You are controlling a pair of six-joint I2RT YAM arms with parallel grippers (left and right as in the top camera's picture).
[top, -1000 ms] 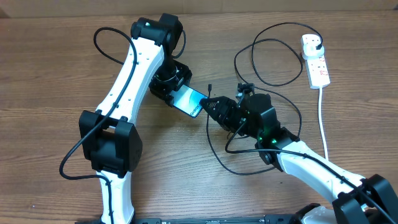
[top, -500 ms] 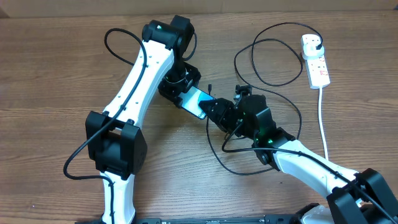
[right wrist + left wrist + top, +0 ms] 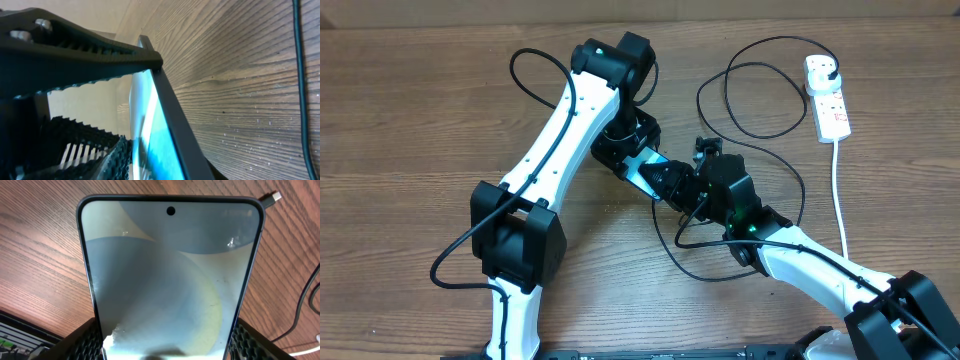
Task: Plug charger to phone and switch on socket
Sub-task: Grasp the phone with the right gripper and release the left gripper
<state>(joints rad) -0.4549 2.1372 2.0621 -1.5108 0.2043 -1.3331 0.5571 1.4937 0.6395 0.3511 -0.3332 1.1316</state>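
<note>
Wood-grain bench point(image 3: 410, 120), both arms meeting mid-bench, a bit toward the far side. My left claw point(image 3: 626, 153) is pinching the phone point(image 3: 170, 280) by its long edges, around the middle. Ribbed pads point(image 3: 87, 340) sit on both long edges, the screen is lit and faces the wrist camera, and the camera hole is at the free end. My right claw point(image 3: 665, 182) comes in from the near right and brackets the opposite end. In the right wrist view the upper finger point(image 3: 75, 45) touches the phone's corner and the lower finger point(image 3: 95, 145) sits just beside the screen. I can't tell whether it is really clamping, since the jaws look part-spread around the phone. I read this as a handover: the port is probably on the end at the right claw, and the right needs to own the phone before anything gets plugged in. To do it well, I'd push the right fingers further on so they bear on the flat faces, because a corner contact will probably let the phone slip or twist. I'd hold the left pinch until the right is firm, then release slowly. The port end should end up uncovered and pointing toward the connector tip point(image 3: 272, 198), which lies on the bench just past the phone's far right corner. The charger point(image 3: 760, 40) loops across the far right, so I'd watch that the arms don't snag it. The socket point(image 3: 828, 95) is at the far right, well apart from the claws, and the plug point(image 3: 823, 68) looks seated in it. The switch is for later.
</note>
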